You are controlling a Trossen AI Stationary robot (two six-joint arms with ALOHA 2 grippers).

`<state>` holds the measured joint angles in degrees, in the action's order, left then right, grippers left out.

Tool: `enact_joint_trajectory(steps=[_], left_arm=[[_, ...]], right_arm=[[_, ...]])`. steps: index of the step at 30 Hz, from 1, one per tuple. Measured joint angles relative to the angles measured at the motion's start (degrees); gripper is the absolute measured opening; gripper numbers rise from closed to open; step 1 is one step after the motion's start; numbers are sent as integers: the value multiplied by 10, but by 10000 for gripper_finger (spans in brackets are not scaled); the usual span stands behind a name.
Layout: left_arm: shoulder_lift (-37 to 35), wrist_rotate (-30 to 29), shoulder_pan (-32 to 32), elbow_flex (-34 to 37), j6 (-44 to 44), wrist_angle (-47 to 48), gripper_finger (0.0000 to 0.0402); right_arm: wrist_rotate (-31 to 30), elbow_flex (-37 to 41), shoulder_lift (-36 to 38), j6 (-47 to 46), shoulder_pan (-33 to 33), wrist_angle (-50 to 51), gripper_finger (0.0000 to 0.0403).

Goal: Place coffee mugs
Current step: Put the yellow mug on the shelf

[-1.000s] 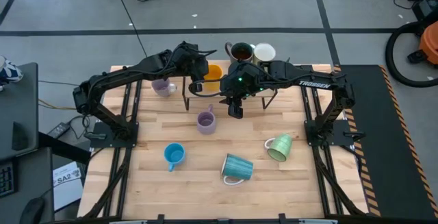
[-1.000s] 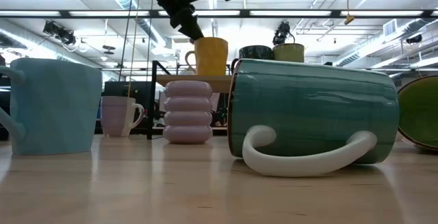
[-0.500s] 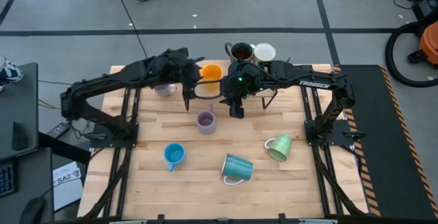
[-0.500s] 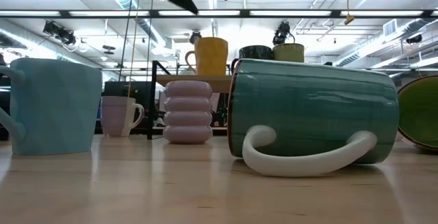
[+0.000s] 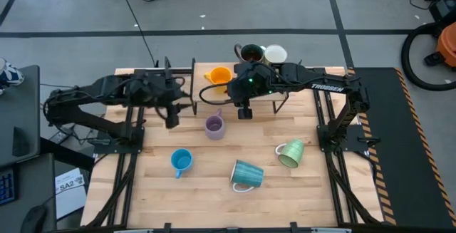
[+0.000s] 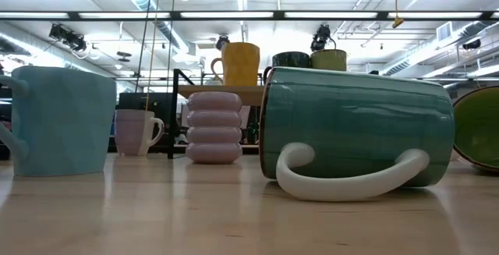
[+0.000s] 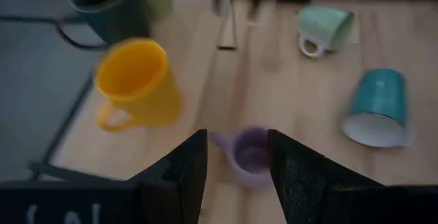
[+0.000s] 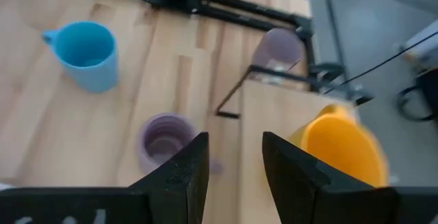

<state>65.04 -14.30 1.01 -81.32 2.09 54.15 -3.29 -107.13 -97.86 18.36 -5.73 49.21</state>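
High view first, and we read it from left to right. Our left hand hangs over the left part of the tabletop, its fingers parted with nothing between them. Under that arm one lavender mug sits mostly hidden; in the low view it stands upright on the wood. The blue mug stands upright near the front left. The ribbed lavender mug stands upright just right of the left hand, apart from it. Behind it the orange mug stands upright on the raised shelf at the back, touched by neither hand. Our right hand hovers just right of the ribbed mug, over the front part of the shelf; its fingers are also spread and empty. The teal mug lies on its side near the front, white handle toward the edge. The dark brown mug and the cream mug stand side by side at the back of the shelf. The pale green mug lies tipped on its side at the right.
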Motion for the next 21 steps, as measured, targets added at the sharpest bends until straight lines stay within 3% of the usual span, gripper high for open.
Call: enact_joint_trajectory(steps=[5,10,16,21], left_arm=[[-6,-1,-58,0,63,62,158],[-5,-3,-112,1,78,57,158],[-13,-38,-158,63,78,-21,158],[-13,-39,-170,129,81,-76,158]], right_arm=[[-1,0,0,51,-19,-30,142],[8,0,-8,58,-54,-41,142],[24,0,-25,58,-94,-45,142],[85,1,-36,58,-120,-36,142]])
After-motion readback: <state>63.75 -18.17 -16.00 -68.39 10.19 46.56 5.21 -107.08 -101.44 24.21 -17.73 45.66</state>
